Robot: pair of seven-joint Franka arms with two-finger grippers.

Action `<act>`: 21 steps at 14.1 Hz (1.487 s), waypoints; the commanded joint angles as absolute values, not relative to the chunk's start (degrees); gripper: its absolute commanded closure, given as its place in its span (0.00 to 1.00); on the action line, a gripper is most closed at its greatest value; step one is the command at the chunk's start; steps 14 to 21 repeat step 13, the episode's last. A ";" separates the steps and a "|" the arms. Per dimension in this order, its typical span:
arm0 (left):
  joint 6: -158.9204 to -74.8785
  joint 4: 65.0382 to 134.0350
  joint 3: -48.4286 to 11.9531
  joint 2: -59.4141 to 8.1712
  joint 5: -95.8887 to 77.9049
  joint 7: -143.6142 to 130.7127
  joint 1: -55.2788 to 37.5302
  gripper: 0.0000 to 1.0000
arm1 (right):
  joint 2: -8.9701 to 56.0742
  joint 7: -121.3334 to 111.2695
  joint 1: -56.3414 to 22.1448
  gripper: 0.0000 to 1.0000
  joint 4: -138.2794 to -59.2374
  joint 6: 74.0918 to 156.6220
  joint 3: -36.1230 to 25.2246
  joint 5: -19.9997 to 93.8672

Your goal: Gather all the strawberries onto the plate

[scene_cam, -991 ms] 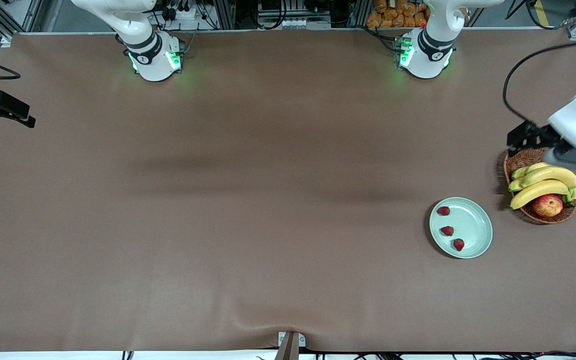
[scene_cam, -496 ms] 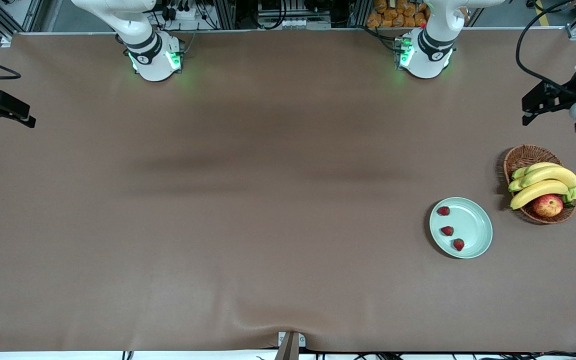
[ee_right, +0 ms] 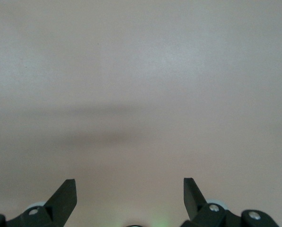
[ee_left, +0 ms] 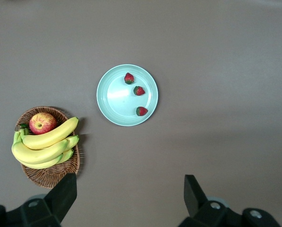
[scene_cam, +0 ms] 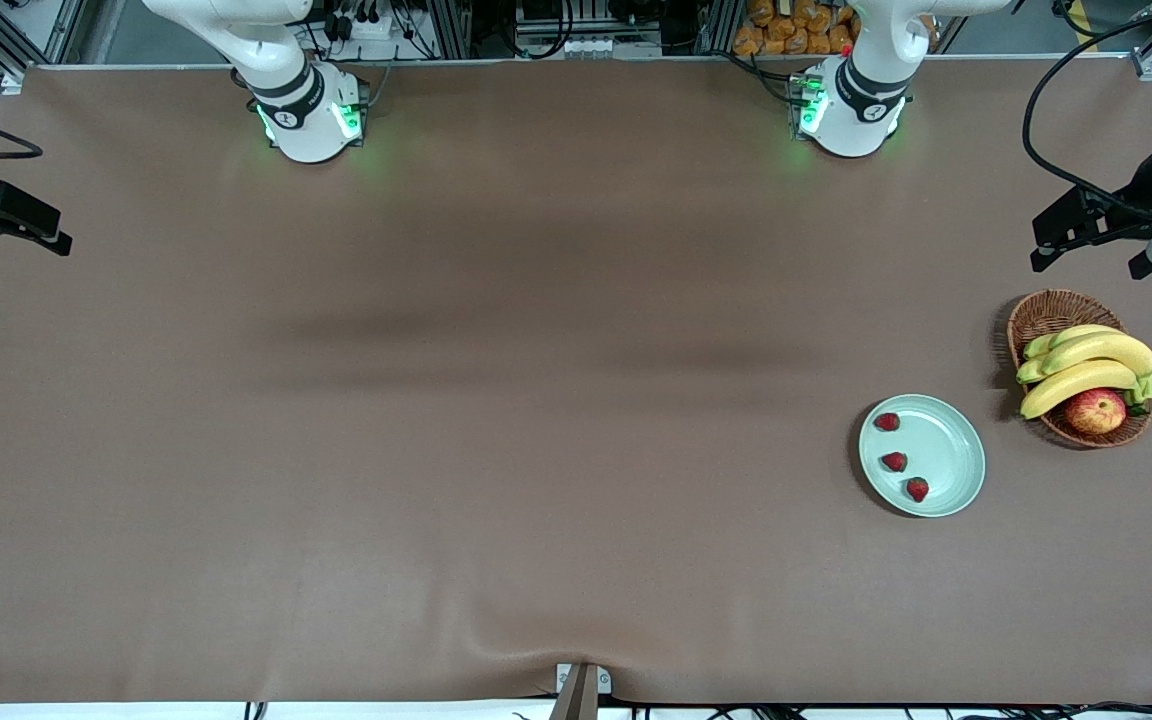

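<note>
You had all three strawberries on the plate [scene_cam: 946, 455], the pale mint-green dish that sat on the brown table [scene_cam: 496, 420] toward the left arm's end. They lay in a loose line along the side of the plate that faces the right arm's end: the first strawberry [scene_cam: 887, 422] farthest from the front camera, the second strawberry [scene_cam: 895, 461] in the middle, and the third strawberry [scene_cam: 918, 489] nearest to that camera. None of the three touched another.

Just beside the plate, closer to the table's edge at the left arm's end and a little farther from the front camera, stood the wicker basket [scene_cam: 1044, 318]. It held a bunch of bananas [scene_cam: 1086, 365] and a red-yellow apple [scene_cam: 1096, 410], with the apple on the part of the basket nearest the camera.

Your left gripper [ee_left: 130, 191] hung high above the table, over bare tabletop near the basket, its fingers spread wide with nothing between them. From its wrist camera you could see plate, berries and basket all well below it.

Your right gripper [ee_right: 130, 191] waited over bare tabletop at the right arm's end, likewise wide open and empty.
</note>
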State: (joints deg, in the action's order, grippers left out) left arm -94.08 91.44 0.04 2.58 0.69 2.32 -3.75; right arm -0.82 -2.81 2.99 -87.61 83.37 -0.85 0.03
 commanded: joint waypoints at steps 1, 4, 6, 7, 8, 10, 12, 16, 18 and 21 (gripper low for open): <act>-93.96 90.79 0.62 2.72 0.35 1.06 -4.39 0.00 | -0.53 -2.46 2.64 0.00 -86.92 83.14 -0.97 0.44; -93.96 90.79 0.53 2.20 0.09 0.88 -4.39 0.00 | -0.61 -2.46 2.64 0.00 -86.92 83.14 -0.97 0.44; -93.96 90.70 0.53 2.11 0.17 0.88 -4.39 0.00 | -0.53 -2.55 2.64 0.00 -86.92 83.14 -0.97 0.44; -93.96 90.70 0.53 2.20 0.09 0.88 -4.39 0.00 | -0.53 -2.46 2.72 0.00 -86.92 83.14 -0.97 0.44; -93.96 90.70 0.44 2.20 0.09 0.88 -4.39 0.00 | -0.53 -2.46 2.64 0.00 -86.92 83.14 -0.97 0.44; -93.96 90.35 0.35 2.28 0.09 0.88 -4.39 0.00 | -0.53 -2.46 2.64 0.00 -86.92 83.14 -0.97 0.44; -93.78 90.18 0.26 2.29 -0.09 0.88 -4.39 0.00 | -0.53 -2.46 2.64 0.00 -86.92 83.14 -0.97 0.44; -93.78 90.18 0.26 2.29 -0.17 0.97 -4.39 0.00 | -0.53 -2.46 2.64 0.00 -86.92 83.14 -0.97 0.44; -93.78 90.18 0.26 2.29 -0.17 0.97 -4.39 0.00 | -0.53 -2.46 2.64 0.00 -86.92 83.14 -0.97 0.44; -93.78 90.18 0.26 2.29 -0.17 0.97 -4.39 0.00 | -0.53 -2.46 2.64 0.00 -86.92 83.14 -0.97 0.44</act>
